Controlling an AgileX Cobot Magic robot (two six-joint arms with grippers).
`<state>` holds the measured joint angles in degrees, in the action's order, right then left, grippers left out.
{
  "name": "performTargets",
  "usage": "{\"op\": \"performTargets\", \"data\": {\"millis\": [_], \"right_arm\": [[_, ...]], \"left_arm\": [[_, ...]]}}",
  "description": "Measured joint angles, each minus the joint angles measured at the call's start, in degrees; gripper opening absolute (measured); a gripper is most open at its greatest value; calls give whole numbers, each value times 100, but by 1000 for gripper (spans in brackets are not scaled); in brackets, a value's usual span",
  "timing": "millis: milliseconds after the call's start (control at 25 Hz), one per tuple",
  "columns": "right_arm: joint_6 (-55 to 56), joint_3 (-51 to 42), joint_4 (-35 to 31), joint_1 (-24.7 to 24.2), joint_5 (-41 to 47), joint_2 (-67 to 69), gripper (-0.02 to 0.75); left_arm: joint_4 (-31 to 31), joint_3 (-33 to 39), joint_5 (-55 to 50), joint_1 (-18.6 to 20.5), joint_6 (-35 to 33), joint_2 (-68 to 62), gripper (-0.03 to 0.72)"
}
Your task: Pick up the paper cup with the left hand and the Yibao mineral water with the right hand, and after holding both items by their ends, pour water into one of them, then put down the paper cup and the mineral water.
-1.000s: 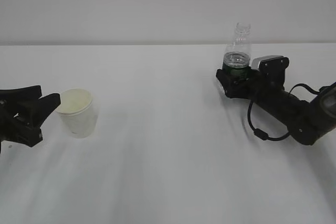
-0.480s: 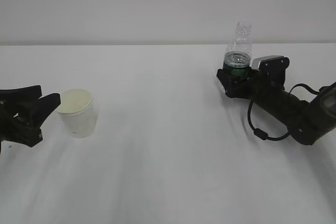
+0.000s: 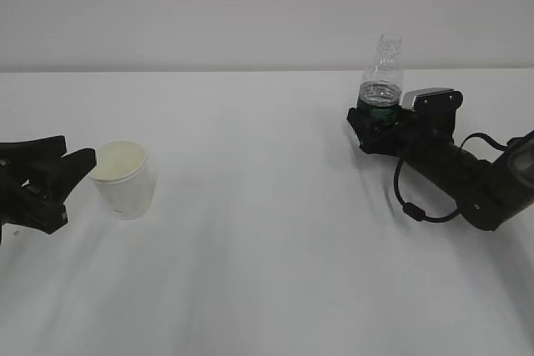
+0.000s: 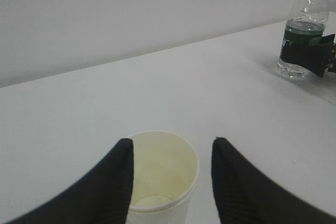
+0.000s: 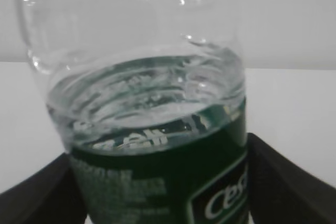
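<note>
My left hand [image 3: 58, 174] has its jaws open just short of the paper cup [image 3: 123, 178], which stands upright on the counter [image 3: 267, 231] in front of them. I see a gap at each finger, so nothing is gripped yet. My right hand [image 3: 377, 129] has the Yibao mineral water [image 3: 380, 81] upright between its jaws at the label band. They look close against it, but I cannot tell whether they clamp.
</note>
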<state>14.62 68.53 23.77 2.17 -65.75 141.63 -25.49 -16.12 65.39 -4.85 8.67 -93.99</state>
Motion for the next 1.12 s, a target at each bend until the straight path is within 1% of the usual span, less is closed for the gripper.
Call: {"op": "performTargets", "data": {"millis": [480, 880, 1120], "right_arm": [[0, 0, -56, 0, 0, 0, 612], [0, 0, -80, 0, 0, 9, 552], [0, 0, -102, 0, -9, 9, 543]], "left_arm": [[0, 0, 0, 0, 0, 0, 341], [0, 0, 0, 0, 0, 0, 341], [0, 0, 0, 0, 0, 0, 341]]}}
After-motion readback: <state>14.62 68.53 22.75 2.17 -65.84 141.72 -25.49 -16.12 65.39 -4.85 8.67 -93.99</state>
